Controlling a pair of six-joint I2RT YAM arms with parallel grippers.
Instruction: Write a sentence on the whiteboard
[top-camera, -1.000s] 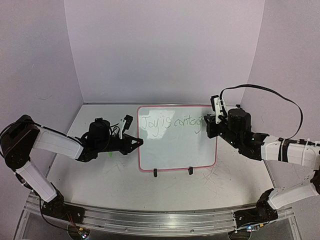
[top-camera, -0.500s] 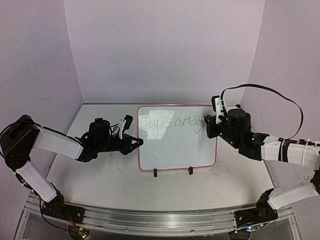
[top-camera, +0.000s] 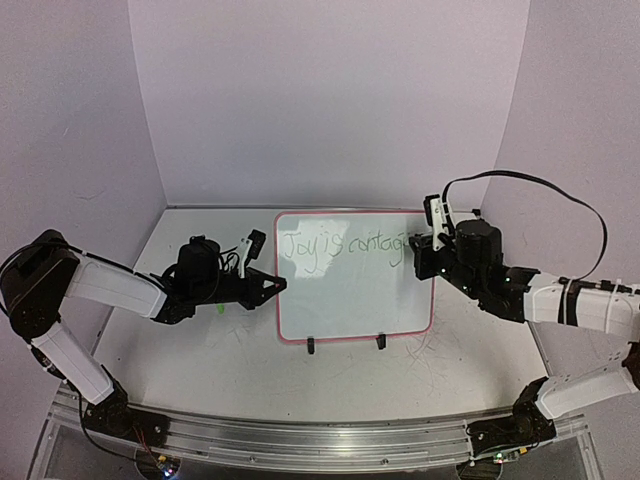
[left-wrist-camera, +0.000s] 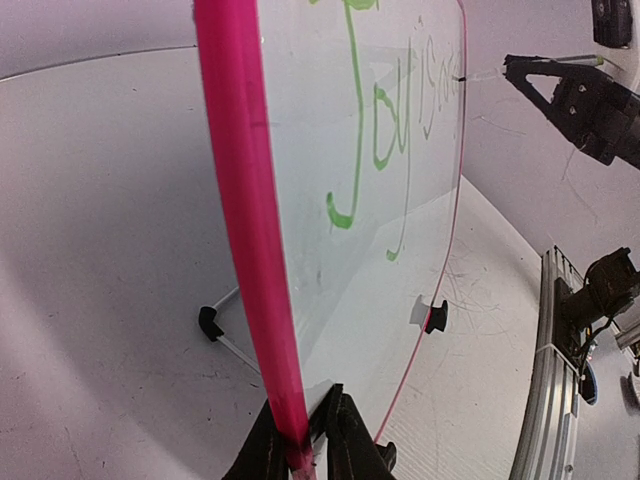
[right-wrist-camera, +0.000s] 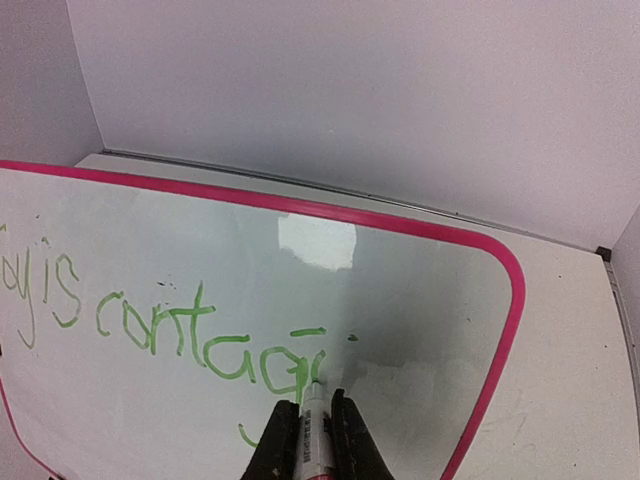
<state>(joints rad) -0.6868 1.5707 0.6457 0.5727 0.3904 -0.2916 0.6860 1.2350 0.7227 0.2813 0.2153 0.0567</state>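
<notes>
Left tool (top-camera: 278, 285) clamps the whiteboard (top-camera: 355, 300) by its left rim for steadiness; right tool (right-wrist-camera: 312, 425) grips a marker (right-wrist-camera: 314, 398), tip on the sentence (top-camera: 340, 245) at its right end.

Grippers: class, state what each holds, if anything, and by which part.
Left gripper: small white pink-rimmed whiteboard, pinched by its left edge rim. Right gripper: white green-tipped marker pen, gripped by its barrel near the tip.

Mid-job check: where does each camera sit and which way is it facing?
Top external: above and behind the bases, looking down at the whiteboard; both arms, left gripper and right gripper show.
Left wrist: looks edge-on along the rim its gripper clamps.
Right wrist: faces the board's front; its gripper holds the marker at the sentence.
Shared: all show the green writing.
</notes>
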